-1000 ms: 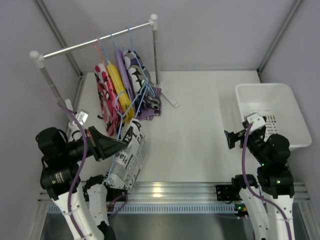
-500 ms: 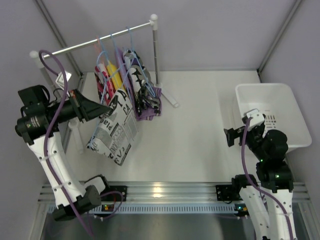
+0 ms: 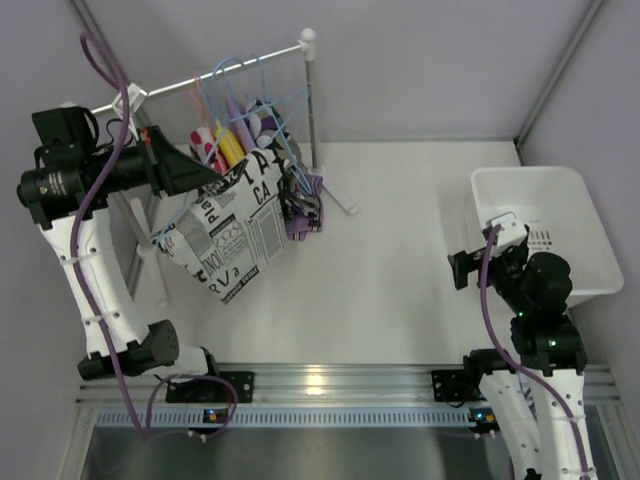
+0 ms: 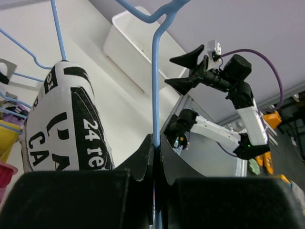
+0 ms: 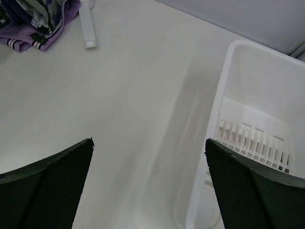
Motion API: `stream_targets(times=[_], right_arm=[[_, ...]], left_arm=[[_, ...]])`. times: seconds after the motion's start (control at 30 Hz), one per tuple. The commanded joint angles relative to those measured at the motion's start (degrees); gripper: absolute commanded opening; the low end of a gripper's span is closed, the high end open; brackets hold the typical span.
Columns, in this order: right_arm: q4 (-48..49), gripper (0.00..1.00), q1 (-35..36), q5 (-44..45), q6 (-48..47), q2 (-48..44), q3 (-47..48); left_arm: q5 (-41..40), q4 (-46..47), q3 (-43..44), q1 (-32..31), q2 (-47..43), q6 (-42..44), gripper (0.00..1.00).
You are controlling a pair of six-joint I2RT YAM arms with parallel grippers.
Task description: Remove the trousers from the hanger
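- Left wrist view: the left gripper has its jaws shut tight on the blue wire side arm of the hanger. The printed trousers, black-and-white lettered cloth, hang draped on that hanger just left of the fingers. The right gripper shows beyond, well apart, with its jaws spread. The white bin stands behind it.
- Top external view: the left gripper sits high beside the rail. The printed trousers hang free below it, touching the other pairs: yellow trousers, red-pink trousers and purple trousers. Whether the hanger's hook is clear of the rail cannot be told. The right gripper waits near the bin, far from the cloth.
- Right wrist view: the right gripper's fingers are wide apart and hold nothing, over bare table. The bin rim is to the right and the purple trousers are at the top left corner.
- Handling note (judgement): the step in hand is presenting the loaded hanger for stripping.
  - Keep the clamp firm on the wire so the hanger cannot swivel.
  - Carry it away from the neighbouring hangers to avoid snagging.
  - Bring it toward the table's middle.
  - Let the right gripper pinch the cloth low and draw it off the hanger.
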Motion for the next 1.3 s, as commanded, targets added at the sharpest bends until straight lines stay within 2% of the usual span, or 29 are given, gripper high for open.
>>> stream_targets(times=[0.0, 0.1, 0.13, 0.17, 0.2, 0.23, 0.27, 0.3, 0.33, 0.4, 0.43, 0.47, 0.57, 0.7, 0.77, 0.87, 0.9, 0.93, 0.97, 1.03, 1.1, 1.17, 1.27], right_arm=[[4.8, 0.99, -0.5, 1.0, 0.7, 0.7, -0.7], [4.6, 0.99, -0.4, 1.3, 0.6, 0.7, -1.0], [4.4, 0.99, -0.4, 1.3, 0.6, 0.7, -0.9], [4.3, 0.99, -0.4, 1.4, 0.5, 0.8, -0.9], [4.3, 1.0, -0.5, 1.7, 0.4, 0.8, -0.8], [4.2, 1.0, -0.4, 1.8, 0.4, 0.8, -0.7], [4.1, 1.0, -0.4, 1.9, 0.4, 0.8, -0.6], [4.0, 0.99, -0.4, 2.2, 0.2, 0.8, -0.6], [4.0, 0.99, -0.4, 2.4, 0.2, 0.6, -0.4], [3.8, 0.99, -0.4, 2.4, 0.2, 0.3, -0.4], [3.6, 0.99, -0.4, 2.4, 0.3, 0.1, 0.0], [3.4, 1.0, -0.4, 2.2, 0.4, 0.1, 0.2], [3.0, 0.99, -0.4, 1.9, 0.7, -0.4, 0.5], [2.6, 0.99, -0.4, 0.8, 0.8, -1.1, 0.5], [2.4, 1.0, -0.4, -0.2, 0.5, -1.3, 0.9], [2.4, 1.0, -0.4, -1.8, 0.2, -1.7, 1.3], [2.4, 0.99, -0.4, -3.0, -0.1, -1.7, 1.3], [2.6, 0.99, -0.4, -3.8, -0.3, -2.0, 1.2], [2.9, 0.99, -0.4, -4.6, -0.6, -2.3, 1.1], [3.0, 0.99, -0.4, -7.4, -1.7, -2.8, 0.7], [3.2, 1.0, -0.4, -10.3, -2.8, -3.2, 0.7], [3.7, 1.0, -0.4, -12.9, -2.9, -3.4, 1.3], [4.7, 0.99, -0.4, -16.1, -2.6, -2.9, 2.7]], left_arm=[[13.9, -4.5, 3.2, -4.6, 2.5, -1.1, 0.0], [10.3, 0.3, 3.3, -10.5, 3.3, -6.2, 0.0], [5.5, 3.3, 2.8, -13.0, 2.6, -8.5, 0.0], [1.4, 8.9, 1.4, -20.1, 1.3, -19.3, 0.0], [-0.9, 17.4, -7.5, -22.6, -1.2, -26.6, 0.0], [-2.8, 43.5, -14.3, -25.2, -8.1, -35.1, 0.0], [-3.5, 62.3, -22.1, -26.0, -11.5, -58.9, 0.0], [-3.8, 81.9, -33.4, -26.2, -13.7, -70.4, 0.0], [-5.6, 95.0, -34.0, -27.5, -13.2, -75.1, 0.0], [-7.6, 81.7, -29.2, -30.5, -10.0, -64.7, 0.0], [-9.3, 71.0, -25.0, -33.0, -8.4, -60.7, 0.0], [-13.9, 70.4, -24.9, -34.0, -8.4, -57.9, 0.0], [-21.0, 78.7, -30.2, -39.1, -9.7, -61.6, 0.0], [-39.4, 74.7, -29.9, -47.1, -8.3, -55.9, 0.0], [-44.0, 74.2, -29.3, -49.2, -6.2, -56.9, 0.0], [-53.5, 67.4, -25.1, -51.6, -1.7, -55.7, 0.0], [-56.5, 61.2, -20.0, -53.0, -0.2, -54.7, 0.0], [-66.6, 56.2, -16.4, -57.0, 3.2, -53.8, 0.0], [-71.4, 52.1, -12.6, -59.2, 5.1, -51.8, 0.0], [-79.0, 51.2, -9.6, -63.0, 7.1, -51.8, 0.0], [-80.5, 50.9, -7.9, -63.9, 8.9, -52.4, 0.0], [-87.8, 50.6, -5.6, -65.3, 11.0, -51.6, 0.0], [-91.9, 50.1, -2.7, -66.5, 13.7, -52.2, 0.0]])
